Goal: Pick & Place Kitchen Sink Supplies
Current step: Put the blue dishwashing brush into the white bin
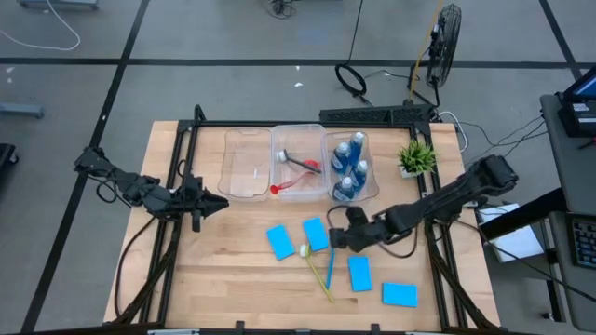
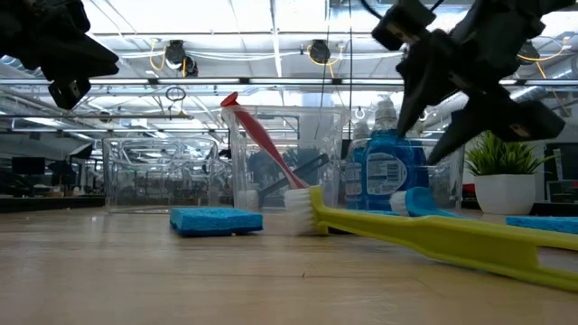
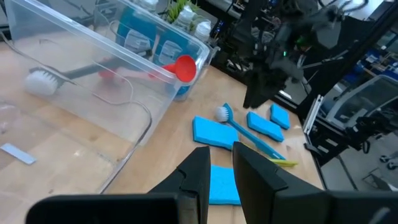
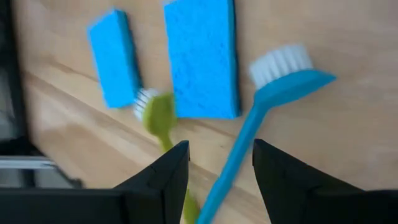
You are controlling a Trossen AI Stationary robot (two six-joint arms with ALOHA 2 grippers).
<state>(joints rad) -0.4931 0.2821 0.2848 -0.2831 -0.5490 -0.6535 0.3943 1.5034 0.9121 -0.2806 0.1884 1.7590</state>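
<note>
Four flat blue sponges lie on the table. Between them lie a yellow-green brush and a blue brush, crossing each other. The middle clear bin holds a red brush and a grey brush. Blue bottles stand in the right bin. My right gripper is open and hangs above the blue brush's handle, clear of it in the low view. My left gripper waits near the empty bin, open by a narrow gap.
An empty clear bin stands left of the other two. A small green potted plant stands near the table's far right corner. Bare wood lies along the near edge and on the near left of the table.
</note>
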